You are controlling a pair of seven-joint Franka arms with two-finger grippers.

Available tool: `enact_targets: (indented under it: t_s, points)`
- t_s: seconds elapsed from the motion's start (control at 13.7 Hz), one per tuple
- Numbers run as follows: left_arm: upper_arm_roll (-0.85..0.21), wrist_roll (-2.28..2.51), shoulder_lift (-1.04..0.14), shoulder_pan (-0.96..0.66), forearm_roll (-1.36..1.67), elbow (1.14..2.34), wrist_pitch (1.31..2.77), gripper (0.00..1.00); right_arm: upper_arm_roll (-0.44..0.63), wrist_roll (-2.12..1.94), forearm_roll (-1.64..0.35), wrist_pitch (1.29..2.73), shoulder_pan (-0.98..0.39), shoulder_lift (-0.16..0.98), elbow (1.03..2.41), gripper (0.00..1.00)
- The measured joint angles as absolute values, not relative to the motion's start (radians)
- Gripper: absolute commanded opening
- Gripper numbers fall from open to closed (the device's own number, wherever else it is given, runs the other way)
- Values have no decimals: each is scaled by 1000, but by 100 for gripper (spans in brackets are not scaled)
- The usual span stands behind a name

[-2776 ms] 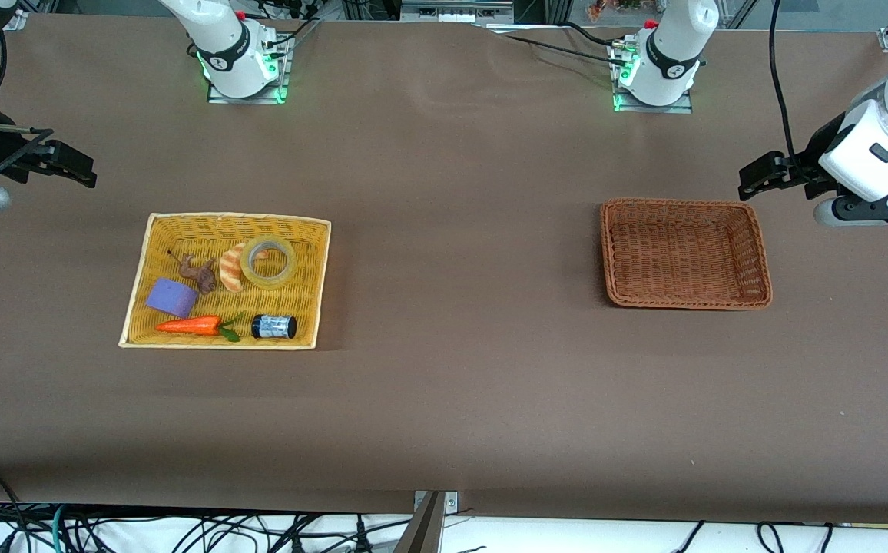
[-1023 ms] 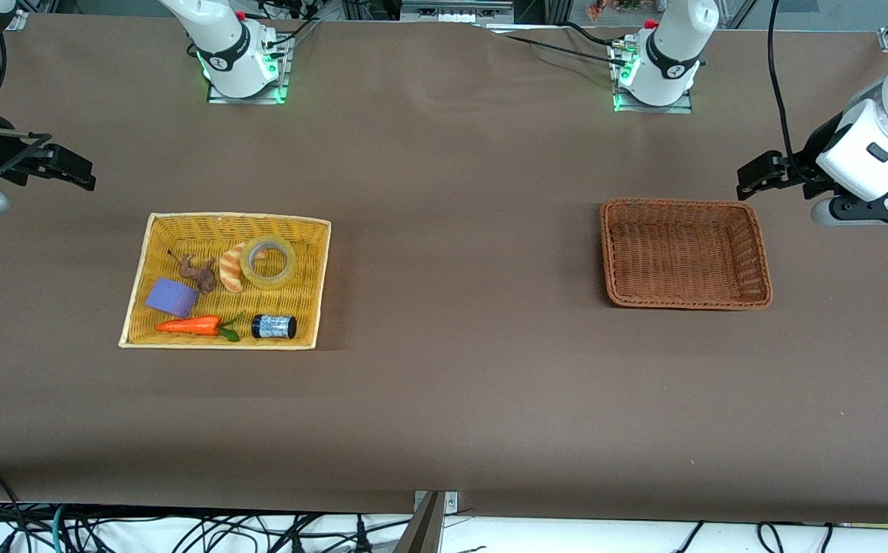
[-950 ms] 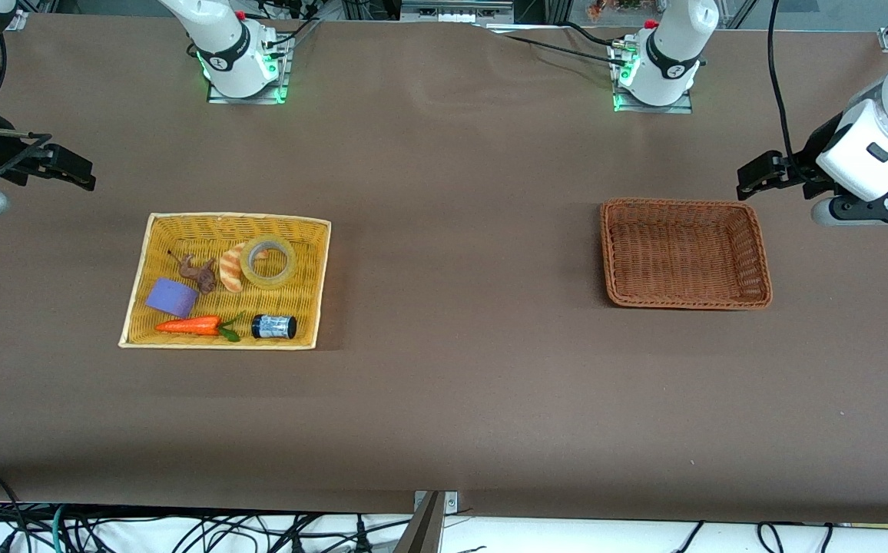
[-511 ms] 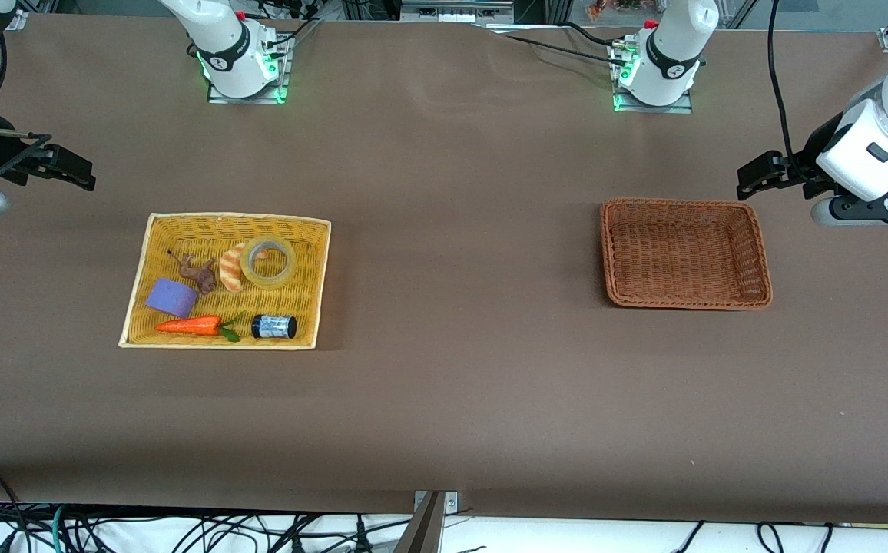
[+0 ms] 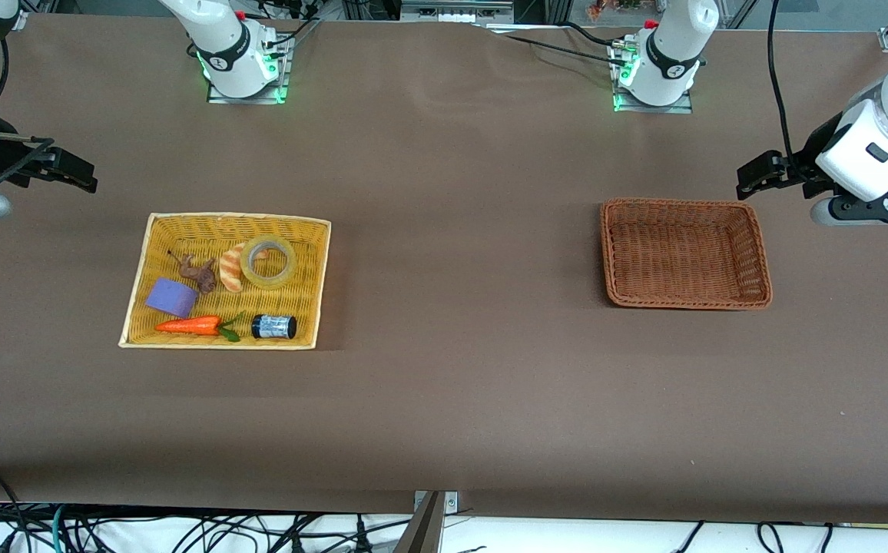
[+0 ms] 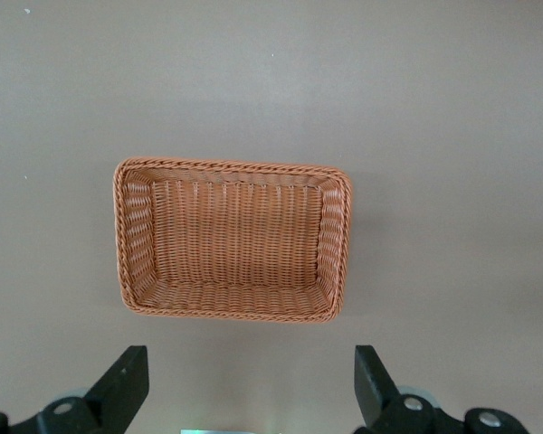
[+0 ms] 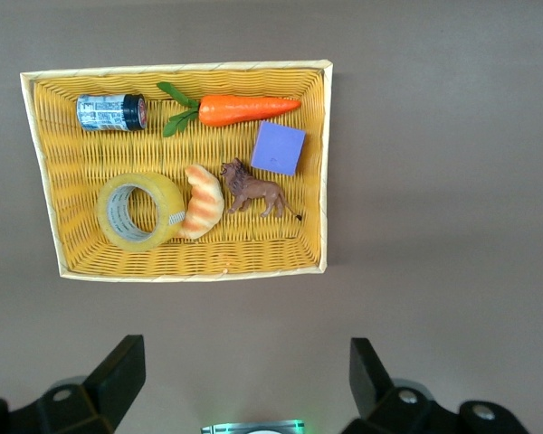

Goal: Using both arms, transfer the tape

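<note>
Front view: tape (image 5: pixel 268 263) untouched in yellow basket (image 5: pixel 313 280); right gripper (image 5: pixel 67 169) and left gripper (image 5: pixel 755 178) aloft, jaws spread wide, empty. Pickup not begun; next, right-arm descent over the roll.

We see the tape (image 5: pixel 268 263) in the basket (image 5: pixel 313 284), touching the bread (image 5: pixel 232 269), farther than the cylinder (image 5: pixel 273 326).

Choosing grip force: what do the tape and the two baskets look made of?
The tape: glossy translucent yellowish plastic film, probably wound on a core. The yellow basket and the brown basket: woven wicker or a plastic imitation, matte, with visible weave.
</note>
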State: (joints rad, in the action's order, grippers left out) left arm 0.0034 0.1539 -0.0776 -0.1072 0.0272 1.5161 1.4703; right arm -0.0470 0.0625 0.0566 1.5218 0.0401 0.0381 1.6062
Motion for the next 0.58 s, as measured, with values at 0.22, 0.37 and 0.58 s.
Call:
enact_targets:
  t_s: [0.22, 0.37, 0.58]
  points:
    - [3, 154, -78, -107, 27, 1525, 1472, 100, -47, 63, 57, 1523, 40, 62, 1606, 100]
    - [3, 154, -77, -107, 27, 1535, 1488, 100, -49, 62, 57, 1525, 40, 99, 1606, 100]
    - [5, 154, -71, -103, 27, 1564, 1521, 100, -53, 62, 57, 1541, 38, 145, 1607, 100]
